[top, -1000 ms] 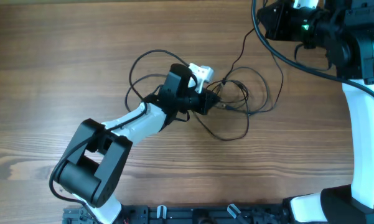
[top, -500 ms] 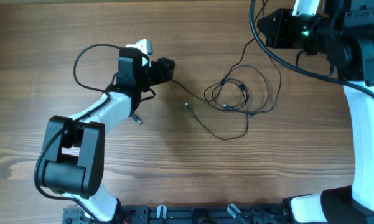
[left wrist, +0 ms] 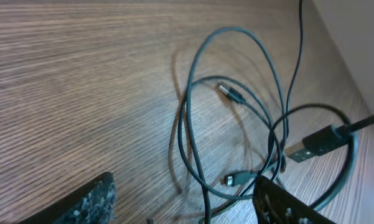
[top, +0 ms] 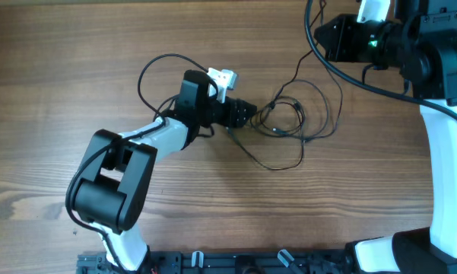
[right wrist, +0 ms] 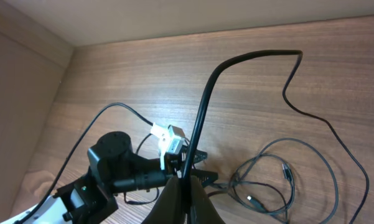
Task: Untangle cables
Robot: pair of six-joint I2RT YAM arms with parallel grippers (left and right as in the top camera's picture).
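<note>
the left gripper (top: pixel 242 114) is swinging back right, now sitting just beside the left edge of the cables (top: pixel 281 131), fingers spread wide, holding nothing. the cables are lying unmoved right of centre. the right gripper (right wrist: pixel 182 186) is pinching one cable (right wrist: pixel 203 106), far right.

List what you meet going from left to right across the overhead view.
First the left arm's big black joint, then the left tool, open, then the tangled cables, then the right arm's white link.
</note>
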